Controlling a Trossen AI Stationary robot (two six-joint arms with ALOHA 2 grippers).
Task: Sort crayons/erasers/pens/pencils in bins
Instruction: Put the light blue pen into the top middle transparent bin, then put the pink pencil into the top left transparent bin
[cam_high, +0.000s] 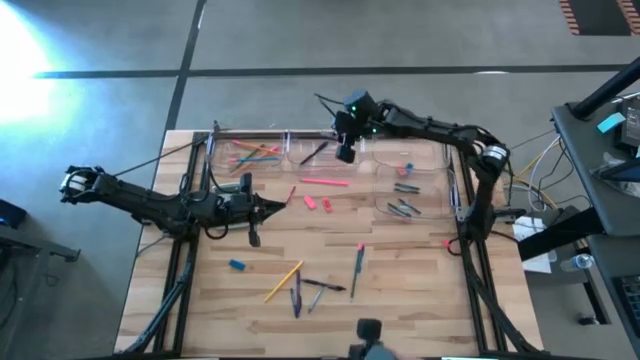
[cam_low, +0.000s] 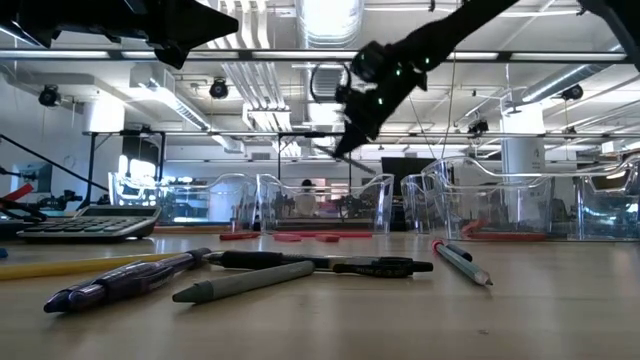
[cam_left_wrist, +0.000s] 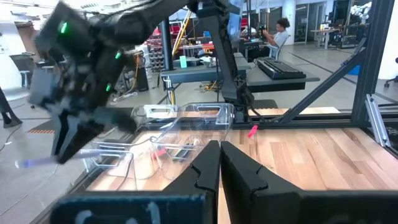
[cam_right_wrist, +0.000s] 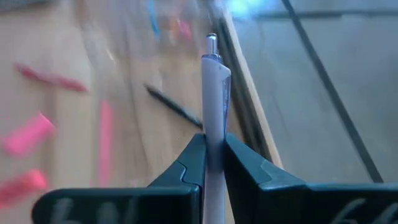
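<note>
Right gripper (cam_high: 345, 152): sits at upper centre of the high view, over the row of bins; its wrist view shows the two fingers pinching a pen (cam_right_wrist: 214, 93) that stands straight up between them.
Why held so: gripping the pen near its middle, with the length free above the fingers, probably lets it drop lengthwise into a bin.
Left gripper (cam_high: 277, 205): waits at centre left of the high view, high over the table; its wrist view shows the fingers (cam_left_wrist: 205, 168) pressed together on nothing.
Bins (cam_high: 300, 150): clear trays along the upper edge of the table in the high view, with two more at the right; one at the left holds pencils (cam_high: 255, 155), the one under the right gripper a dark stick, those at the right some pens (cam_high: 403, 207) and an eraser (cam_high: 408, 167).
Loose items: a pink pencil (cam_high: 325, 182) and pink erasers (cam_high: 317, 203) lie just below the bins; a blue eraser (cam_high: 237, 265), an orange pencil (cam_high: 283, 282) and several pens (cam_high: 325, 286) lie in the lower half of the table.
Edges: bin walls stand close together, so a lowered pen has little sideways room.
Open room: bare wood between the bins and the lower cluster leaves the arms space to travel; the left arm lies well apart from the right.
Stage: judging by this, one pen is about to be binned and much sorting remains.
</note>
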